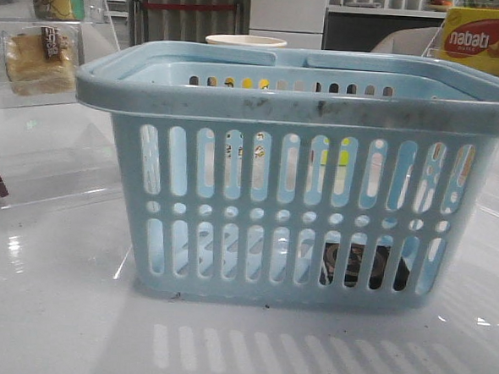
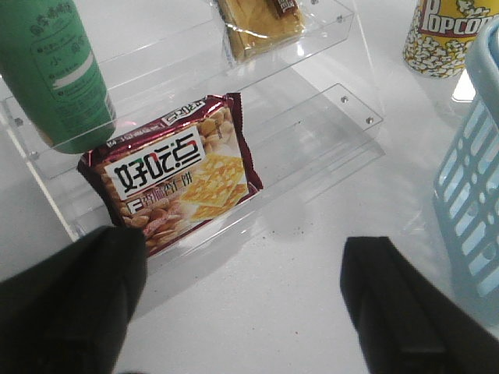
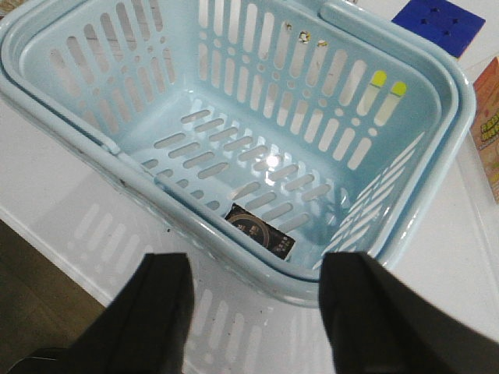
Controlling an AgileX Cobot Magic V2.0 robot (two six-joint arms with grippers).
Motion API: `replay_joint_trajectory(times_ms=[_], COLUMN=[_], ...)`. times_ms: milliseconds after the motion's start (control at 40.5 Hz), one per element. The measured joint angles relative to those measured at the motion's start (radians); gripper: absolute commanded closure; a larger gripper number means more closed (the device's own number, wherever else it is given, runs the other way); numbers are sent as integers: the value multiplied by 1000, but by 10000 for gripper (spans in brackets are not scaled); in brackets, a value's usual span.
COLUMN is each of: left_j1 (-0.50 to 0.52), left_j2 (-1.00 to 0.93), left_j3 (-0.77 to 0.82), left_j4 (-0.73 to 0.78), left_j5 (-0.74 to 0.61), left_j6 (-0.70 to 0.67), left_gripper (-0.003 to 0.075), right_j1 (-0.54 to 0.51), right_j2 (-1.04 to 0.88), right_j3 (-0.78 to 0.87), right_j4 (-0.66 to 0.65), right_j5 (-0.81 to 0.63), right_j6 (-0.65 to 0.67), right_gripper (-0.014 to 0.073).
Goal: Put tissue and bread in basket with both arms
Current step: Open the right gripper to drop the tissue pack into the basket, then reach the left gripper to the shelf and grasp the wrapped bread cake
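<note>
The light blue basket (image 1: 292, 177) stands closest in the front view, filling the middle of the white table (image 1: 47, 310). Through the slots low on its right side a dark shape shows: the tissue pack (image 1: 363, 263), lying on the basket floor. The right wrist view confirms it, the flat black pack with its ring mark resting inside near one wall, partly hidden by the rim. The right gripper (image 3: 253, 312) hovers above and just outside that rim with its black fingers (image 3: 148, 312) spread wide and nothing between them.

The left gripper (image 2: 242, 300) hangs over bare table beside the basket, its jaws also wide apart and empty. Just beyond it lies a dark red biscuit packet (image 2: 175, 175) on the lower step of a clear acrylic shelf (image 2: 343, 117), next to a green bottle (image 2: 54, 70). The bread (image 2: 261, 23) sits wrapped on the upper step, well apart from the basket. Farther back stand a popcorn cup (image 2: 448, 39) and a yellow nabati box (image 1: 487, 45).
</note>
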Motion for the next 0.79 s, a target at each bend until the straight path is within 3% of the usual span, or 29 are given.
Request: replay_joint_trajectory(times_ms=[568,790], left_j1=[0,27], left_j2=[608,815], left_j3=[-415,-593], left_j4=[-75,-166], left_j5=[13,22], left_j6=[0,66], left_gripper=[150,150], right_j1=[0,0], right_j2=[0,0], right_j3=[2,2], right_j4=[0,0], right_j5=[9,11], right_j6=[0,0], right_gripper=[116,116])
